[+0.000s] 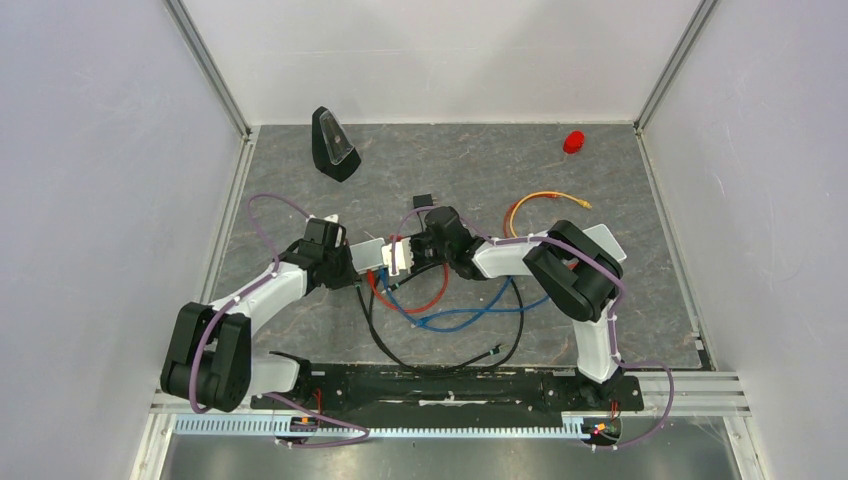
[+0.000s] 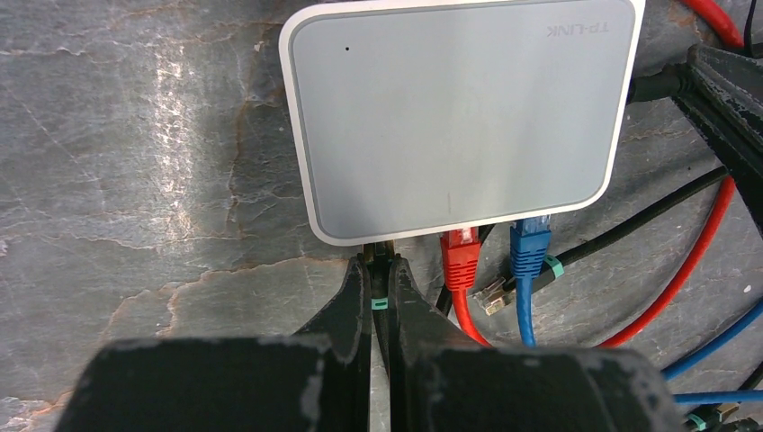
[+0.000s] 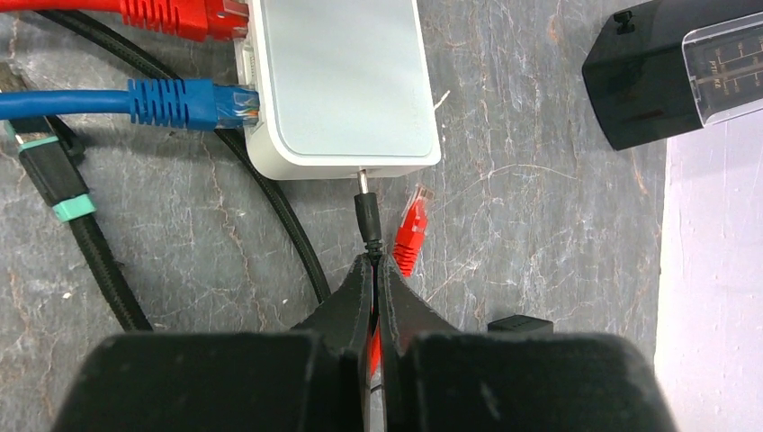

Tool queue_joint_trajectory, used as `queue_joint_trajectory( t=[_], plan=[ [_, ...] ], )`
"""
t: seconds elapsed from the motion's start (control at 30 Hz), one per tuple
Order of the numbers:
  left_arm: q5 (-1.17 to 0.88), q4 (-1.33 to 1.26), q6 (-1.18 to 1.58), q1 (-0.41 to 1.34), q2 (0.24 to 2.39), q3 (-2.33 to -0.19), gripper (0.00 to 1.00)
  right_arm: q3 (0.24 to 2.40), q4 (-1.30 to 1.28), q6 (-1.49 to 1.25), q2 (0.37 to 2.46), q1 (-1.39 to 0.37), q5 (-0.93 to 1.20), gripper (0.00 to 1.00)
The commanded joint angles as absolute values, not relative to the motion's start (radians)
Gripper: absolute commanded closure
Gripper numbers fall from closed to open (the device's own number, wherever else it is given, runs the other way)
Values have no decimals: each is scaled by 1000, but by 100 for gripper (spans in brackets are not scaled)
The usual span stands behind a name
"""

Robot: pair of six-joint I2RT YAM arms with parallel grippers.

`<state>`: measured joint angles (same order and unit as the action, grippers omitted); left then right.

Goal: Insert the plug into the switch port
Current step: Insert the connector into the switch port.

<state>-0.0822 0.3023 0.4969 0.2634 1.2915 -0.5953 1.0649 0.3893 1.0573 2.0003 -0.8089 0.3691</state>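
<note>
Seating step: your right gripper (image 3: 374,263) is clenched on the black plug (image 3: 368,218), tip at the white box's (image 3: 342,81) edge port (image 3: 363,171), left gripper (image 2: 380,261) pinching a teal-marked cable (image 2: 379,303), so push straight in.

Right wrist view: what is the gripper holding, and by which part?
The right gripper pinches the black barrel plug by its rear end, where the cable leaves.

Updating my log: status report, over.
Left gripper shut on teal-banded cable at switch edge. Right gripper shut on black barrel plug, tip at switch port. Red plug, blue plug seated, not blocking.
</note>
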Motion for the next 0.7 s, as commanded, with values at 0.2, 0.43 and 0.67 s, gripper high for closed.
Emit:
queue_joint_trajectory(
  t=[0.2, 0.43, 0.67],
  plan=[
    [-118, 243, 494, 255, 1279, -602, 98, 1111, 408, 1041, 2015, -809, 400, 100],
    [-145, 231, 499, 255, 1298, -605, 98, 1117, 424, 1017, 2012, -809, 429, 100],
    [-172, 215, 501, 255, 1292, -610, 98, 1120, 424, 1018, 2022, -812, 463, 100]
  ],
)
